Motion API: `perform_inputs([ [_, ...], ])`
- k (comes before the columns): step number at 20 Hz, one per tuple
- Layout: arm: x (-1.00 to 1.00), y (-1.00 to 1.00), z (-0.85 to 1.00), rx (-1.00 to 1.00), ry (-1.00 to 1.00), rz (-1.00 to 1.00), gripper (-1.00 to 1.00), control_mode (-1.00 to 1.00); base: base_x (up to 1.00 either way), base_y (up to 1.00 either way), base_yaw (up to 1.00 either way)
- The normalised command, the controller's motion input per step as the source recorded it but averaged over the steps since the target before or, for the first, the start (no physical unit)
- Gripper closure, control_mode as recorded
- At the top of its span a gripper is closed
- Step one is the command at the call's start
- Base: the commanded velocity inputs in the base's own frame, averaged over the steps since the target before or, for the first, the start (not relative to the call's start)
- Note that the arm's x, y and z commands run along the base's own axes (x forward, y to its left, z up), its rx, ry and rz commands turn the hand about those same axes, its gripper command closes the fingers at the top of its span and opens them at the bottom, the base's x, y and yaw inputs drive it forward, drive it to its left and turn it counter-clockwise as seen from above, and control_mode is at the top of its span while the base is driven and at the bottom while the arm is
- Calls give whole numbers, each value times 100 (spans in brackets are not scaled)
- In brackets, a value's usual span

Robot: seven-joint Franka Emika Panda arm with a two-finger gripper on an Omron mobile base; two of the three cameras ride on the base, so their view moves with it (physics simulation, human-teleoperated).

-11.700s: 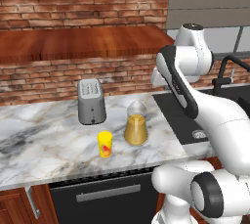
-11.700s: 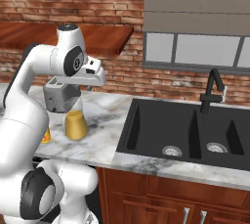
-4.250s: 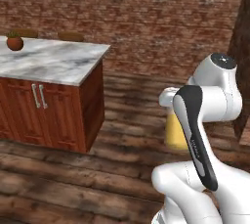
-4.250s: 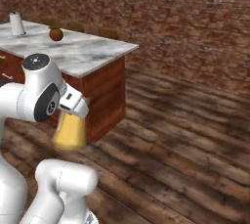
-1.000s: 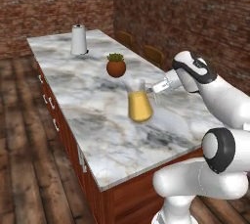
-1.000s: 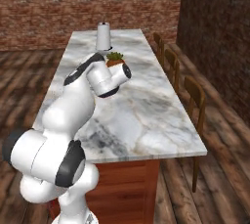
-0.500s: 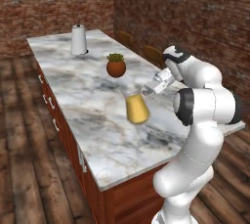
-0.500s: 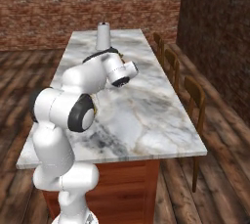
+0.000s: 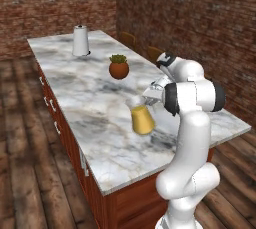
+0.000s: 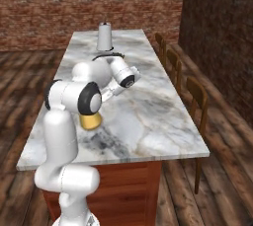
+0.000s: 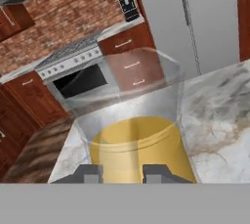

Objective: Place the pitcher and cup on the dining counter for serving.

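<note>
I see my claw [image 11: 121,173] clamped on the clear glass pitcher of amber liquid [image 9: 141,118], over the white marble surface [image 9: 90,93], near a potted plant [image 9: 119,67].

The pitcher [image 9: 141,118] is clear glass with amber-yellow liquid in its lower part, and it is held just above a bench [image 9: 75,88] whose top is white marble with grey veins over red-brown wooden cabinets. Farther along the top are a terracotta-red pot with a green plant [image 9: 119,66] and a white roll on a dark base [image 9: 80,40]. The floor [image 9: 20,173] is dark brown planks, the walls [image 9: 200,18] red-brown brick, and the chairs [image 10: 195,96] brown wood.
</note>
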Motion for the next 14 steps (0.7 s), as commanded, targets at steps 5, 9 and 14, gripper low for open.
perform_inputs([
  [5,-3,-3,-37,0,-4,15,100,-100,0,0,0],
  [9,-5,-13,-25,0,-9,2,100,-100,0,0,0],
  [14,-3,-6,-11,0,-6,0,-100,-100,0,0,0],
])
